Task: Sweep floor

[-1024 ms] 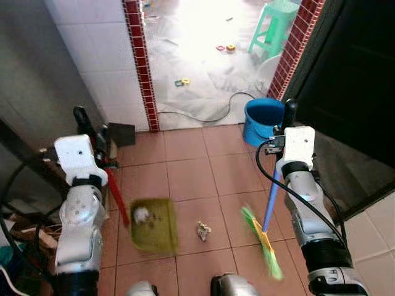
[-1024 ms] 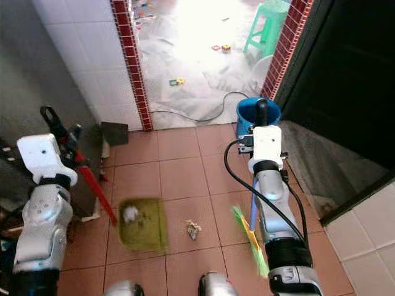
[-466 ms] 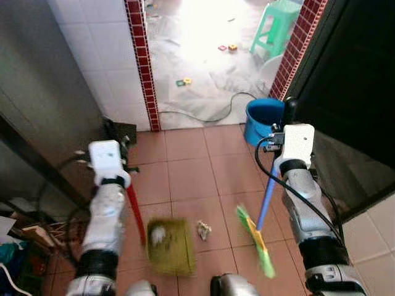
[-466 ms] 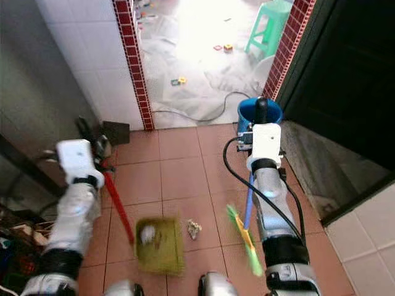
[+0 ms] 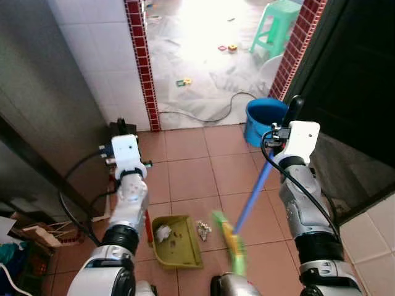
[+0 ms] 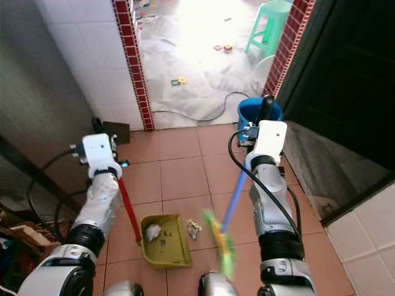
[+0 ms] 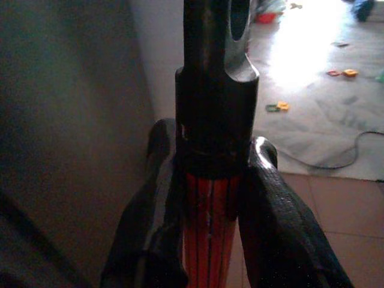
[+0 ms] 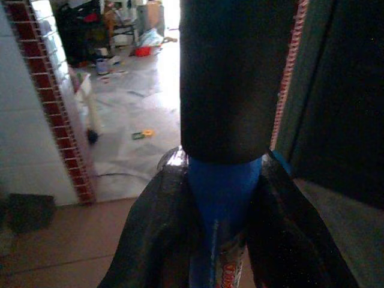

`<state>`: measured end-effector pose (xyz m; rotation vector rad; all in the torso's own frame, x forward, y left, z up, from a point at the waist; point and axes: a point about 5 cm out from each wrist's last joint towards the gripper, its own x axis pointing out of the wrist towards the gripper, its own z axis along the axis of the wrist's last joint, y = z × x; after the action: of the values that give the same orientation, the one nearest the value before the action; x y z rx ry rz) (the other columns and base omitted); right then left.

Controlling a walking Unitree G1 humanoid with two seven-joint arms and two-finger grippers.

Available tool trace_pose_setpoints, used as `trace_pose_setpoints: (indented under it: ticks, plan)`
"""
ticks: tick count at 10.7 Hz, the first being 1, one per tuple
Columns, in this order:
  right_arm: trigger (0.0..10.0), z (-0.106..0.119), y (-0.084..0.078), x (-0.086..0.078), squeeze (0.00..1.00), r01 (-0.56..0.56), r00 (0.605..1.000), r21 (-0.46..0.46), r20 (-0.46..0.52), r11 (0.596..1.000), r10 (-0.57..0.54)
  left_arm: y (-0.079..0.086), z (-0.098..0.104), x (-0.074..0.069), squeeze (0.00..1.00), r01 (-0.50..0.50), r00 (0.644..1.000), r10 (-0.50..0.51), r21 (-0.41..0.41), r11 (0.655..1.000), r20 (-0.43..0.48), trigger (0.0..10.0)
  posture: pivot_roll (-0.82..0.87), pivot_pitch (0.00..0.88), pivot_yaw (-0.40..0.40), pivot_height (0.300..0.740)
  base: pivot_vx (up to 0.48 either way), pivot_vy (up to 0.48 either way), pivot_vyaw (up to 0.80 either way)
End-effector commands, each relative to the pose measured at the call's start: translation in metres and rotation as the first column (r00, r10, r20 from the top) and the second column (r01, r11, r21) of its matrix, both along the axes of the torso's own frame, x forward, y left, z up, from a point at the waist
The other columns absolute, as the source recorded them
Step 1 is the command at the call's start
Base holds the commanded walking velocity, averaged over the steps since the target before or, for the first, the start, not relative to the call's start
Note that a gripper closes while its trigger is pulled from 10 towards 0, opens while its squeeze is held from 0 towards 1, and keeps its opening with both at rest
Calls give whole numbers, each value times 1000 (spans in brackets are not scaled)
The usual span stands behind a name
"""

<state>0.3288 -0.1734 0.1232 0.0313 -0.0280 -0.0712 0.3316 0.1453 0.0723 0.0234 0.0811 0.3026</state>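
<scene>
Your right end effector (image 8: 210, 240) is closed on the blue handle of the broom (image 5: 250, 198), just below its black end cap, and your left end effector (image 7: 210, 228) is clamped on the red handle of the dustpan (image 5: 178, 240), under its black hanging loop. Both grips sit high on long shafts, so expect leverage to work against you: a small wrist turn swings the far end widely.

The broom should feel light and stiff along the shaft, with a soft, springy green bristle head (image 5: 229, 243) that is blurred in the head views. The smooth plastic handle may twist in the fingers if you press down hard, so sweep gently.

The dustpan is thin olive-green moulded plastic, light and slightly flexible, resting on the floor with a white crumpled scrap (image 5: 163, 233) already inside it. It will likely skid on the tile unless you keep its lip pressed flat.

A small crumpled piece of litter (image 5: 203, 230) lies on the floor between the dustpan's open side and the bristles, near both. It looks like paper or foil: nearly weightless, liable to bounce over the lip.

The floor (image 5: 191, 176) is smooth terracotta tile with dark grout lines that can catch grit. Towards the doorway stand a blue bucket (image 5: 262, 120), a cable (image 5: 210, 114) and a green stool (image 5: 274, 24).
</scene>
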Motion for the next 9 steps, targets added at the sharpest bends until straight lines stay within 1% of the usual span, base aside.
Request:
trace_pose_setpoints:
  ticks: [1, 3, 4, 5, 7, 8, 9]
  plan:
    - [10000, 14, 3, 4, 0, -20, 999, 14, 45, 1000, 20, -1, 1, 2, 0, -9, 1000, 9, 20, 1000, 5, 10000, -171, 68, 27, 740, 0, 0, 0]
    - [10000, 14, 11, 4, 0, -80, 996, 80, 35, 994, 78, -4, -3, 4, 0, 7, 1000, -7, 18, 1000, -5, 10000, -168, 67, 29, 740, 0, 0, 0]
    - [10000, 14, 18, 5, 0, -132, 991, 125, 26, 983, 130, -7, -4, 5, 0, 2, 1000, -2, 23, 1000, -8, 10000, -168, 66, 31, 740, 0, 0, 0]
    - [10000, 19, 31, 5, 0, -225, 974, 174, 42, 959, 221, -9, -5, 5, 0, 12, 1000, -12, 18, 1000, -8, 10000, -168, 65, 30, 740, 0, 0, 0]
    - [10000, 27, 46, 2, 0, -360, 932, 287, 73, 888, 354, -10, -5, 6, 0, 16, 1000, -16, 12, 1000, -7, 10000, -168, 64, 29, 740, 0, 0, 0]
    - [10000, 32, 49, 1, 0, -419, 907, 284, 86, 862, 412, -12, -6, 6, 0, 31, 999, -31, -10, 999, -10, 10000, -169, 65, 29, 740, 0, 0, 0]
    - [10000, 35, 47, 2, 0, -424, 905, 245, 87, 872, 416, -14, -8, 7, 0, 53, 998, -55, -57, 997, -26, 10000, -169, 65, 29, 740, 0, 0, 0]
